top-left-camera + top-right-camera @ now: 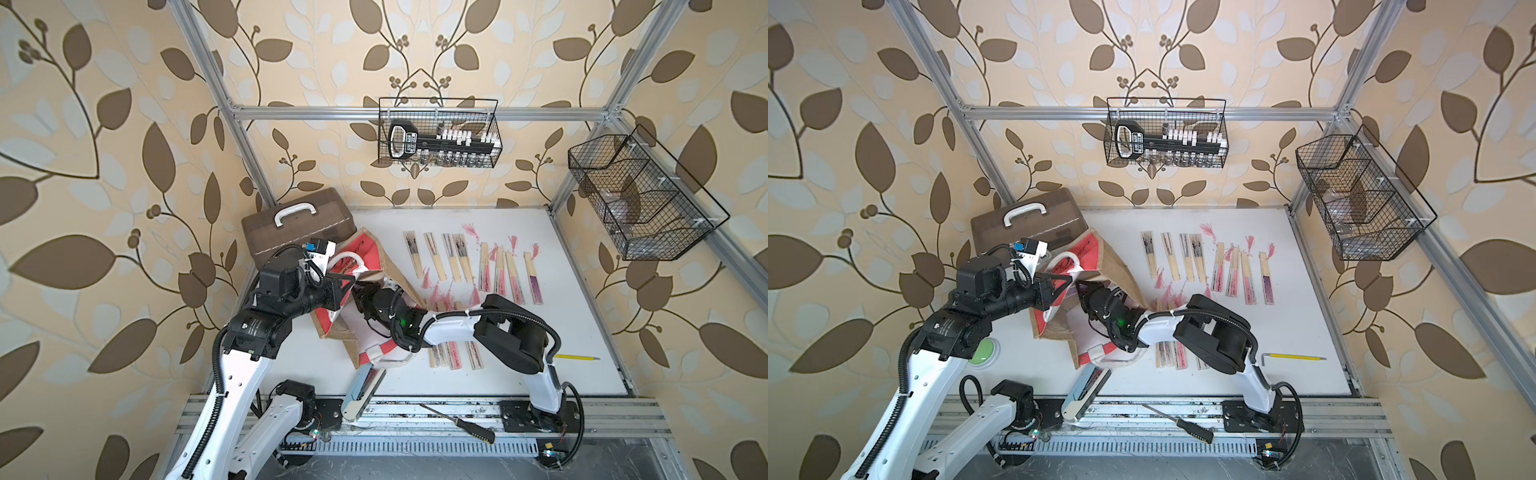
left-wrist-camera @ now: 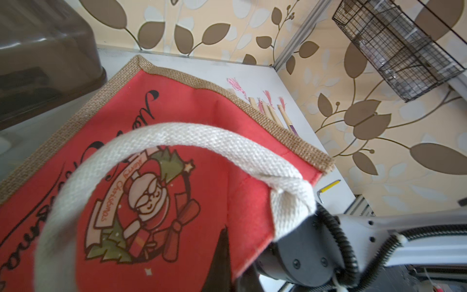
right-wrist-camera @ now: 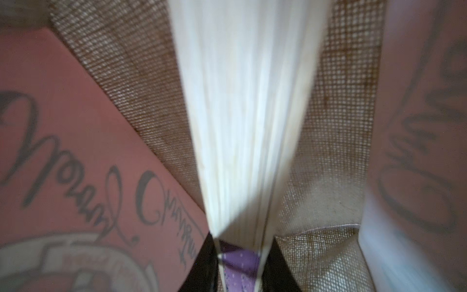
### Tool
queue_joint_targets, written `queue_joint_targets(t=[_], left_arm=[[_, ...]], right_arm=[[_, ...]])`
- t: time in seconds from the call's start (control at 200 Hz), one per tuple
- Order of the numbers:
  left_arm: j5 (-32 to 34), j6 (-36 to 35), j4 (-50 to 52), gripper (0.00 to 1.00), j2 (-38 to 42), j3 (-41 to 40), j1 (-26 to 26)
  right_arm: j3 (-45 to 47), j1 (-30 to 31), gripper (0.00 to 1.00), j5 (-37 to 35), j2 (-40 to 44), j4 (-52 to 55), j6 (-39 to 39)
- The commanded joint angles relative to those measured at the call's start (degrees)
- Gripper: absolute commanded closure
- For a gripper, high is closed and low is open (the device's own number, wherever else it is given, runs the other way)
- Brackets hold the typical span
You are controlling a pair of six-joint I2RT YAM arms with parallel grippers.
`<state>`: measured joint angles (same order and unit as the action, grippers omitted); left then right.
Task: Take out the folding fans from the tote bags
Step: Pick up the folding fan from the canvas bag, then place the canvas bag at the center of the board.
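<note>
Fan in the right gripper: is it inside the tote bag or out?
Inside. In the right wrist view the tote bag's jute walls surround the gripped fan.

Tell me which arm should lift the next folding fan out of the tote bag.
Right. The right gripper is inside the tote bag, its jaws shut on a purple folding fan. The left gripper is shut on the bag's rim, apparently holding the mouth open, so it is occupied.

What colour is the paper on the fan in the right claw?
Purple, on the fan, with pale bamboo ribs; clearest in the right wrist view.
</note>
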<state>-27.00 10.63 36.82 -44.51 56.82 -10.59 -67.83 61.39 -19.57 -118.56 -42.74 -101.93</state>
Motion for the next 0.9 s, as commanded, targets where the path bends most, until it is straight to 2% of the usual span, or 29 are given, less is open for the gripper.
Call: queue_joint_targets(t=[0.0,0.28,0.46,0.695,0.895], left_arm=[[5.50,0.09,0.44,1.00,-0.97,1.44,-0.48],[10.20,2.00,0.26,1.00,-1.71,1.63,-0.48],[8.84,1.27,0.62,1.00,-0.17,1.03,-0.48],[9.86,0.61,3.79,1.00,0.30,1.46,-0.48],[12.49,2.36,2.66,1.00,-0.77,0.95,-0.48]], right_arm=[[2.68,0.66,0.77,2.60,3.93,-0.49,-0.31],[8.63,2.11,0.77,4.72,12.16,2.31,2.88],[12.56,2.39,0.77,4.07,18.40,4.56,5.66],[18.61,2.07,0.77,8.36,26.55,5.16,6.94],[19.63,1.90,0.77,14.41,33.73,11.74,11.92]])
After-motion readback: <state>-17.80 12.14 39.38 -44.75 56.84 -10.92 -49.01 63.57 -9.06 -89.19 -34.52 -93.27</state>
